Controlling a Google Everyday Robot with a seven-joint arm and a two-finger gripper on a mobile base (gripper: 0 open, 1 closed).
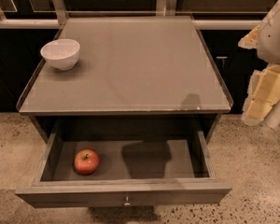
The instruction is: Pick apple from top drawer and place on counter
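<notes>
Camera view: pincer [265, 107] right of the counter [130, 73].

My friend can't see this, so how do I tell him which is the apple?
Under the grey counter, the top drawer stands open. The apple lies in its left front part, far from the gripper at the right edge. It is the only round red thing; the white bowl sits up on the counter.
</notes>
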